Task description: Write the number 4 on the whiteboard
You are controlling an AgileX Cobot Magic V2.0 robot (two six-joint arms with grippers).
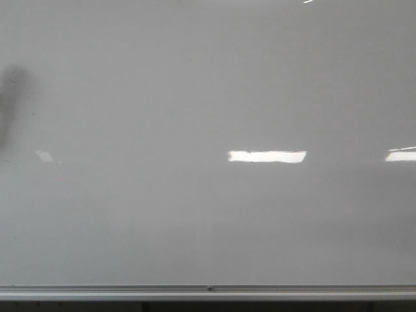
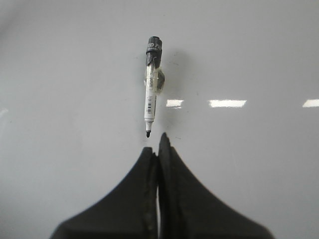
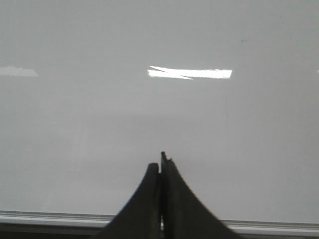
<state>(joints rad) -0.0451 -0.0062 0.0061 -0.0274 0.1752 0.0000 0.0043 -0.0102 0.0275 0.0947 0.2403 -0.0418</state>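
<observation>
Jaws closed both sides; marker (image 2: pixel 151 84) only in left wrist view.

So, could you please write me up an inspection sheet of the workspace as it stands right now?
Surface: whiteboard fills the front view, glossy pale grey, with bright light reflections and a silver bottom rail.
Job's things: number 4: nothing seen, no marker lines on the board. A marker, tip bare and a black cap on its far end, shows against the board in the left wrist view; how it is held there cannot be told.
Clutter: a dark blurred smudge at the front view's left edge.
Grippers: left pincer shut and empty, its tips just short of the marker tip; right pincer shut and empty.
Cables: nothing seen.
Surroundings: nothing seen beyond the board.
</observation>
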